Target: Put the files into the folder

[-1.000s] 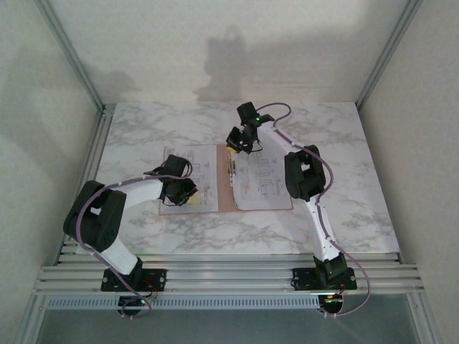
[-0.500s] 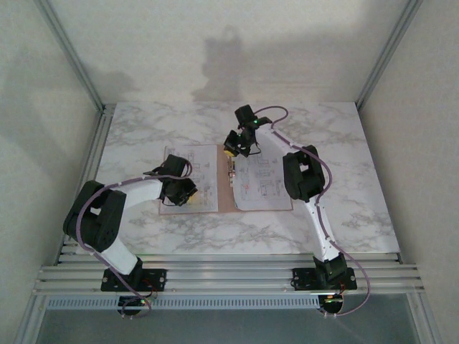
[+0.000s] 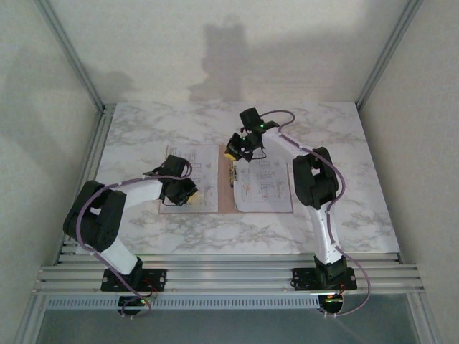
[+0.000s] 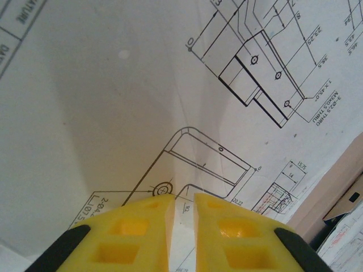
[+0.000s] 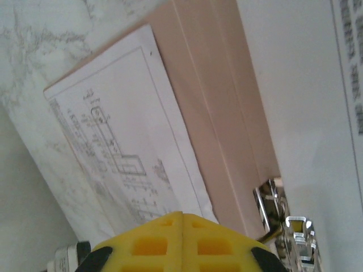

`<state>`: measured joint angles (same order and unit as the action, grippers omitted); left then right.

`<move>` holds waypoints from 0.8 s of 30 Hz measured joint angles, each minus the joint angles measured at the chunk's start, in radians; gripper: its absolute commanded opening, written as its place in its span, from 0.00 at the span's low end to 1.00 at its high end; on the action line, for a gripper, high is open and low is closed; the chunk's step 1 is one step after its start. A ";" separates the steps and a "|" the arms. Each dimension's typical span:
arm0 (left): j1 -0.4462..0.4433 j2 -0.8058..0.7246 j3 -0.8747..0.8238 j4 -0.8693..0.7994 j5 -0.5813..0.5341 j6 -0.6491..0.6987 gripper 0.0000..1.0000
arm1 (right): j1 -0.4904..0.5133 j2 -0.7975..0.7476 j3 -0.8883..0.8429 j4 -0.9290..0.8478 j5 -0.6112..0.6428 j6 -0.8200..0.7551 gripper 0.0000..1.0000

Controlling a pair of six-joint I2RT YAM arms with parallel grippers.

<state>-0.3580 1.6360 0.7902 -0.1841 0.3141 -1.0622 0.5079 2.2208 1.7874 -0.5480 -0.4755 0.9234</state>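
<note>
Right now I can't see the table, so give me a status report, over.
Left gripper jaws nearly shut, low over the left sheet. Right gripper jaws shut above the folder spine. Folder open, sheets on both halves. Nothing in the way.

White-and-grey marbled table top (image 3: 143,132), flat pinkish-brown card folder (image 3: 224,204) lying open directly on it near the middle, white printed paper sheets (image 3: 202,166) covering both halves

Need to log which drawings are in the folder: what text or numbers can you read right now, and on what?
"3-Ø2.5 THRU" and "M3X0.5 THRU": left drawing sheet, by the stepped part.
"1 X 45.0°": same sheet, beside that note.
"38.5", "23.25": its dimension lines.
Remaining figures there are cut off or too small.
Right sheet and the metal clip: print blurred, unreadable.
</note>
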 measured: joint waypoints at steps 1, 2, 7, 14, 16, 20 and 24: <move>0.000 0.000 0.000 0.000 0.000 0.000 0.17 | 0.002 -0.012 -0.020 0.010 -0.005 0.005 0.06; 0.000 0.000 0.000 0.000 0.000 0.000 0.17 | 0.003 -0.026 -0.044 0.019 -0.011 0.009 0.06; 0.000 0.001 0.000 0.000 0.000 -0.007 0.17 | 0.018 -0.095 -0.179 0.063 -0.025 0.027 0.08; 0.000 0.001 0.000 0.000 0.000 -0.007 0.17 | 0.026 -0.243 -0.323 0.088 0.030 0.047 0.35; 0.000 0.001 0.000 0.000 0.001 -0.007 0.17 | 0.026 -0.283 -0.323 0.092 0.062 0.049 0.41; -0.001 0.003 0.000 0.001 0.006 -0.006 0.17 | 0.019 -0.358 -0.338 0.097 0.125 0.057 0.51; -0.019 0.010 0.000 0.019 0.008 -0.003 0.17 | -0.001 -0.424 -0.405 0.109 0.166 0.075 0.56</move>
<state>-0.3767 1.6455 0.7898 -0.1646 0.3218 -1.0649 0.5072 1.7966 1.3823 -0.4385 -0.3092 0.9985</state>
